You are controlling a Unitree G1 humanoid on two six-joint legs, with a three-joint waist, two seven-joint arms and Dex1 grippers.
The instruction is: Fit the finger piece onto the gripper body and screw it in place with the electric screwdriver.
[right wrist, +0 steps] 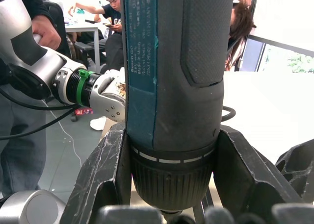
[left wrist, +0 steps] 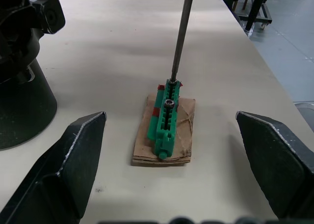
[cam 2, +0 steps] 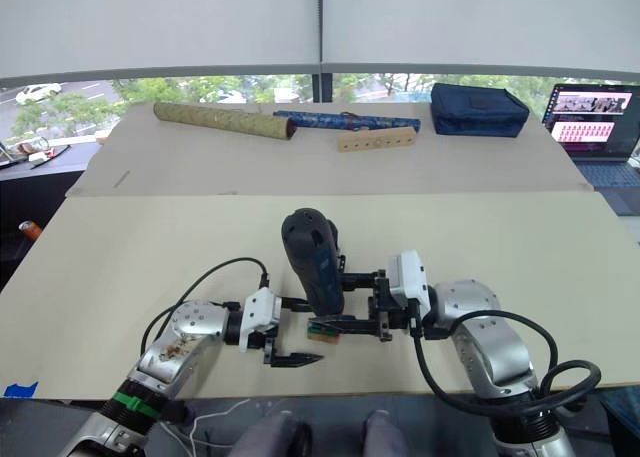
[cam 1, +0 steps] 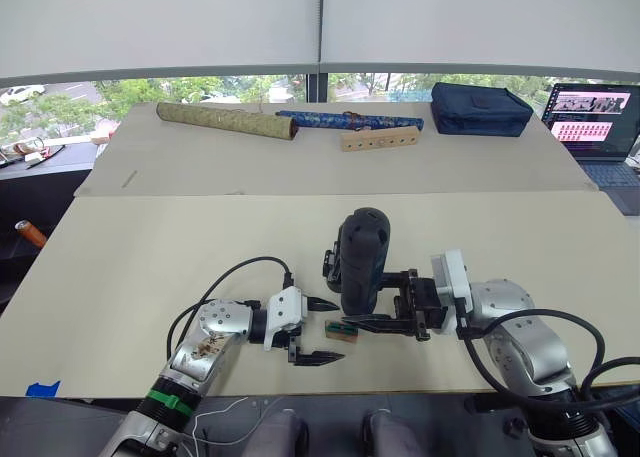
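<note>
My right gripper is shut on the electric screwdriver, holding it upright near the table's front edge; its fingers clamp the tool's collar. The thin metal bit comes down onto a small tan-and-green block, touching its far end; a screw sits in the green part. My left gripper stands open around that block without touching it. The gripper body stands just behind the screwdriver, with its round black base on the table, and is partly hidden. The finger piece is hidden.
Along the far table lie a patterned roll, a blue roll, a wooden block with holes and a navy bag. A laptop stands at the far right. People sit and stand beyond the table.
</note>
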